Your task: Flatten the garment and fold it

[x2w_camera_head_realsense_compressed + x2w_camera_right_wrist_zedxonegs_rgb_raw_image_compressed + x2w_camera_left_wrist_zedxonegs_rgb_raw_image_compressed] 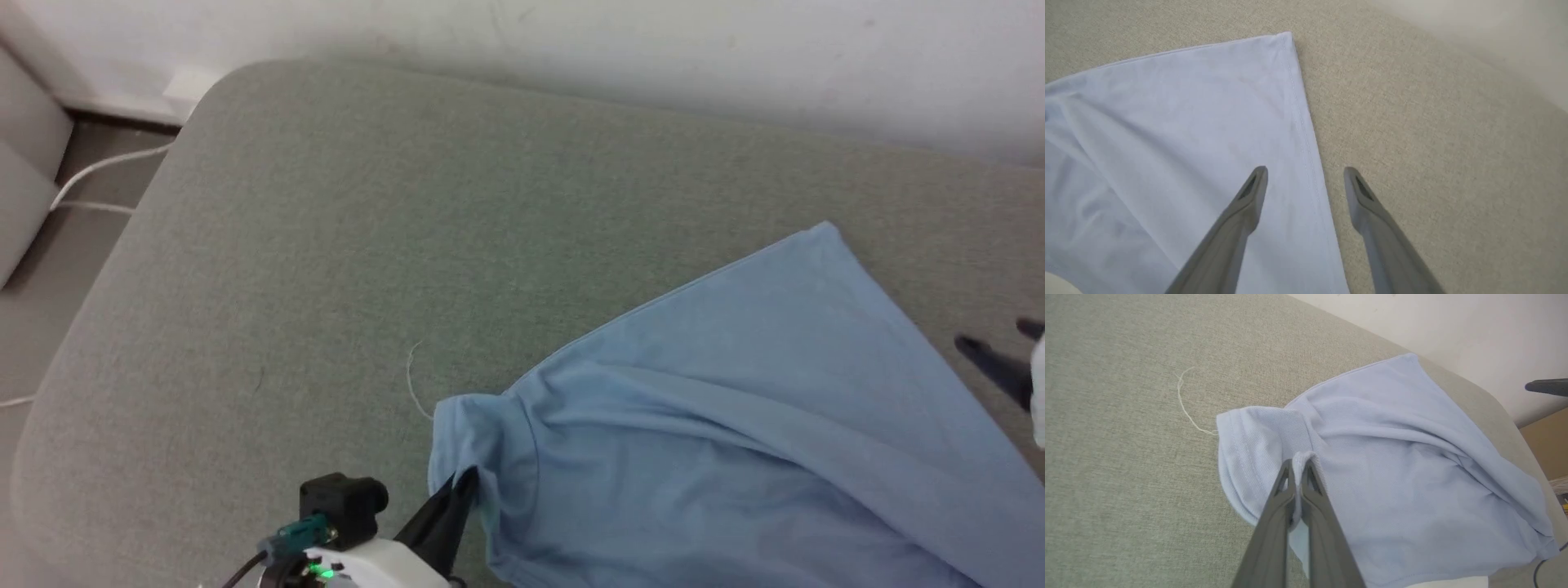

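garment [735, 425]: light blue shirt, spread on the right half of the grey-green cushion [326, 245], running off the near edge of the head view. Far corner lies flat; the near-left part is bunched, with diagonal folds across the body.
left gripper [1299, 465]: clamped on a fold of fabric beside the sleeve; cloth is pinched between the tips and drapes from them.
right gripper [1305, 173]: spread wide, nothing in it, poised above the hemmed right edge with one finger over cloth and one over bare cushion (whether the tips touch I can't tell).
step: flattening, I'd say. One side is laid out and let go, the other is held up. No fold started.
next move: probably the right gripper has to go to the far corner and close on it, while the left keeps its hold.
head view: shows the overall layout, plus the right fingertips at the right edge.
left wrist view: shows the pinch itself and a loose thread [1186, 400] on the cushion by the sleeve.
right wrist view: shows hem stitching and the gap between the fingers, which the head view doesn't resolve.
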